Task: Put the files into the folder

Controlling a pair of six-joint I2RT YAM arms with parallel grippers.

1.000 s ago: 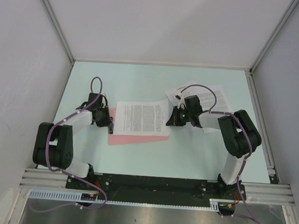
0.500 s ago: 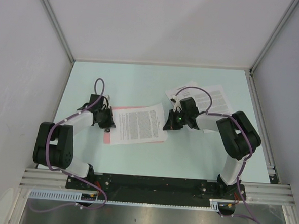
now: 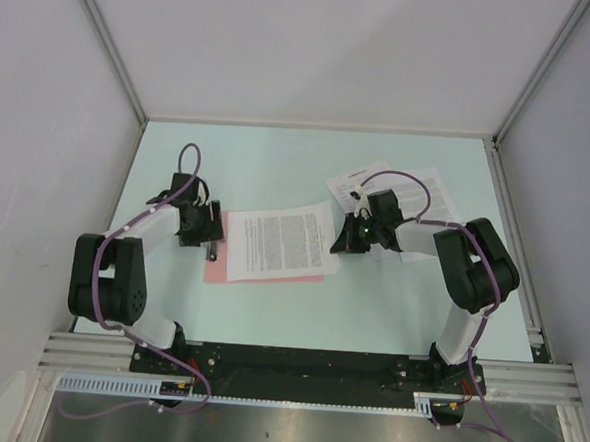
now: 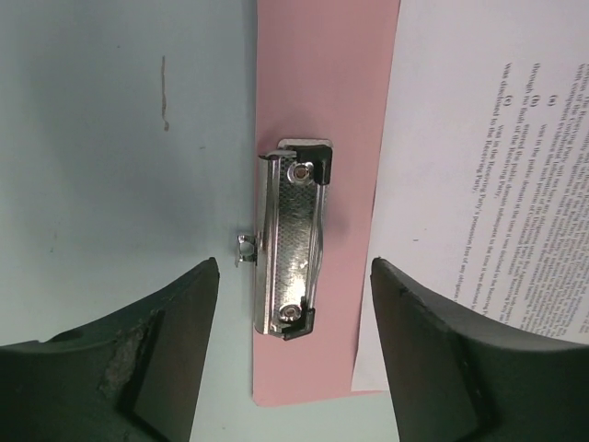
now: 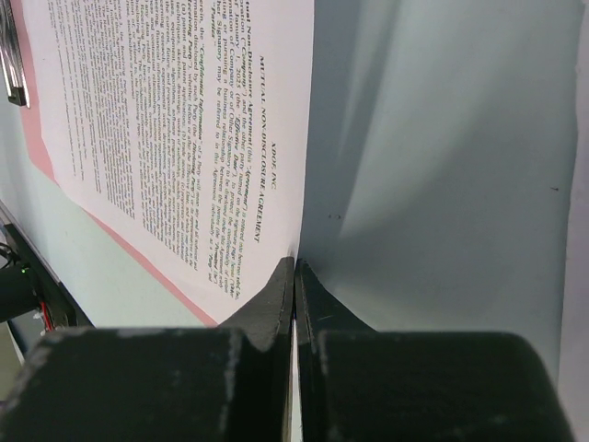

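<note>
1. The flat pink rectangular folder (image 3: 215,268) lay on the pale green counter (image 3: 279,160) between the two arms. Its long axis ran left to right, and its small metal clip (image 4: 293,241) sat at the short left end, the end nearest the left arm.
2. The left claw (image 3: 210,230) hung released, fingers spread wide, straight over that clip. The clip's length ran along the folder's short edge, so the fingers stood on either side of its narrow width, apart from it.
3. A white paper sheet of dense black print (image 3: 279,240) lay on the folder, a little askew. Its left edge sat just beside the clip with a strip of bare pink between them — not under the clip, as far as I could see.
4. The right claw (image 5: 294,269) was clenched on the sheet's right edge, so that arm looked placed to slide it leftward.
5. To my eye the coming move turned on that gap — clip lifted, sheet pushed toward it. Nothing stood between the two.
6. More printed white sheets (image 3: 429,194) lay farther right, partly under the right arm and well apart from the folder.
</note>
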